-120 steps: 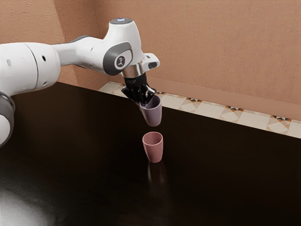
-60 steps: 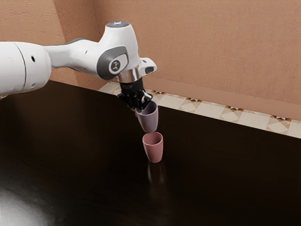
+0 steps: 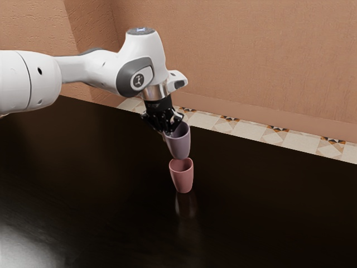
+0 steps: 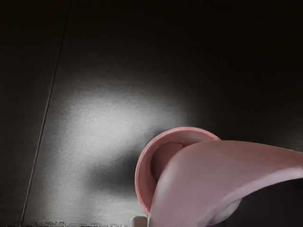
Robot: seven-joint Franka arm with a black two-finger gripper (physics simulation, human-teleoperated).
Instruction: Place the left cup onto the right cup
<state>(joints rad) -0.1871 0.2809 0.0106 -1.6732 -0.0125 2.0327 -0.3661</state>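
Held cup (image 3: 179,144): tilted in my gripper (image 3: 169,125), just above standing cup (image 3: 182,174), base at its mouth.
Standing cup: upright on table (image 3: 83,195).

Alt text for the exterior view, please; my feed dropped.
The gripper holds a mauve cup by its rim, tilted, its base right at the mouth of an upright pink cup on the dark table.

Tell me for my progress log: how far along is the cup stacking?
Done: the gripper grips the mauve cup by its rim, off the table. In hand: it hangs tilted, base at the mouth of the pink cup. Left: seat it inside and release.
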